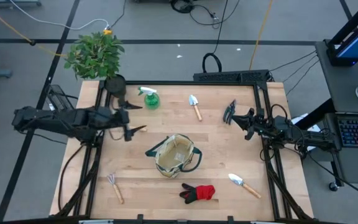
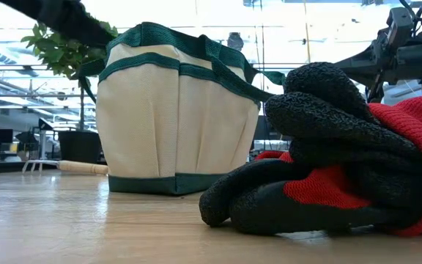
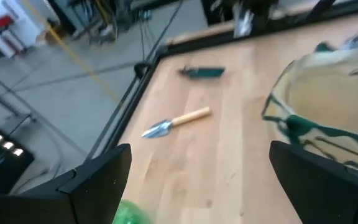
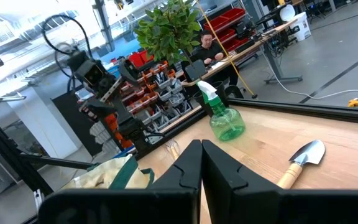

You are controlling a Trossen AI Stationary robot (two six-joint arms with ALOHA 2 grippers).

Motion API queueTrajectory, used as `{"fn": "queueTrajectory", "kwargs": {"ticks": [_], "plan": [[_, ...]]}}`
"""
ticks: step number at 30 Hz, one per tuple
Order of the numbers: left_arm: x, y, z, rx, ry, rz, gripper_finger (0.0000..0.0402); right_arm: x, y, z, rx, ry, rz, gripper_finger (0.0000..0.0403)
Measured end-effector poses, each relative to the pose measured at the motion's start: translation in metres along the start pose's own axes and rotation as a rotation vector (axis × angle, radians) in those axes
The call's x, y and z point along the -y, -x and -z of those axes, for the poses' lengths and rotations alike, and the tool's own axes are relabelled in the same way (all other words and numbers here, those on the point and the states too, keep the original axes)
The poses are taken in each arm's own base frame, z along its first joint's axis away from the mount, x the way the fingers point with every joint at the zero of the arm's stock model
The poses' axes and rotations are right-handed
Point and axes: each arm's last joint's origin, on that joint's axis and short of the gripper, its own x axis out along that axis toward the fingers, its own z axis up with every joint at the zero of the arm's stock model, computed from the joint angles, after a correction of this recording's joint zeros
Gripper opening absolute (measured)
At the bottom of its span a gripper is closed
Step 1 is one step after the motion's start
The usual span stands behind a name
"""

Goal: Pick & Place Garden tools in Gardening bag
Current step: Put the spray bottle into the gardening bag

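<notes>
Two arms: both hovering over the table, neither holding anything.
Left gripper [image 1: 131,118]: sitting at the table's left side, fingers spread wide; wrist view is showing both fingers [image 3: 98,180] far apart with the table in view between them.
Right gripper [image 1: 235,118]: sitting near the table's right edge, fingers pressed together with nothing between them, as its own wrist view [image 4: 201,163] shows.
Gardening bag [image 1: 174,155]: standing upright at table centre, mouth open, between the two arms; nothing is visibly lying inside from above.
Spray bottle [image 1: 149,98]: standing near the far edge, just beside the potted plant [image 1: 97,56] at the far-left corner.
Far trowel [image 1: 195,106]: lying right of the bottle, apart from it.
Pruning shears [image 1: 230,109]: lying just beside the right gripper's tip; contact cannot be told.
Near trowel [image 1: 243,184]: lying at the near-right, well apart from the bag.
Rake [image 1: 115,187]: lying at the near-left.
Gloves [image 1: 197,193]: lying just in front of the bag, filling the foreground of the low view [image 2: 343,158].
</notes>
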Motion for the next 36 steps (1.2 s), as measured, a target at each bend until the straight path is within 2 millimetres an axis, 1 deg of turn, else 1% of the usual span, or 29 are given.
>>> {"fn": "queueTrajectory", "kwargs": {"ticks": [4,10,14,17,21,27,30,33,36], "plan": [[0.0,-0.019,-0.024,-0.105,-0.026,-0.029,0.039,0.0,0.0,0.0,0.0,0.0,0.0,0.0],[-0.002,-0.047,-0.052,-0.208,-0.051,-0.087,0.039,0.0,0.0,0.0,-0.001,0.0,0.0,0.0],[-0.005,-0.065,-0.064,-0.203,-0.068,-0.07,0.039,0.0,0.0,0.0,-0.001,0.0,0.0,0.0],[-0.004,-0.075,-0.069,-0.142,-0.032,-0.042,0.039,0.0,0.0,0.0,-0.001,0.0,0.0,0.0],[-0.001,-0.083,-0.076,-0.065,0.026,-0.043,0.039,0.0,0.0,0.0,-0.001,0.0,0.0,0.0],[-0.003,-0.084,-0.079,-0.03,0.048,-0.078,0.039,0.0,0.0,0.0,-0.003,0.0,-0.003,0.0],[-0.006,-0.084,-0.082,-0.022,0.035,-0.162,0.039,0.0,0.0,0.0,-0.003,0.0,-0.002,0.0],[-0.007,-0.087,-0.088,-0.044,-0.022,-0.265,0.039,0.0,0.0,0.0,-0.003,0.0,-0.003,0.0],[-0.01,-0.094,-0.097,-0.118,-0.104,-0.364,0.039,0.0,0.0,0.0,-0.003,0.0,-0.003,0.0]]}}
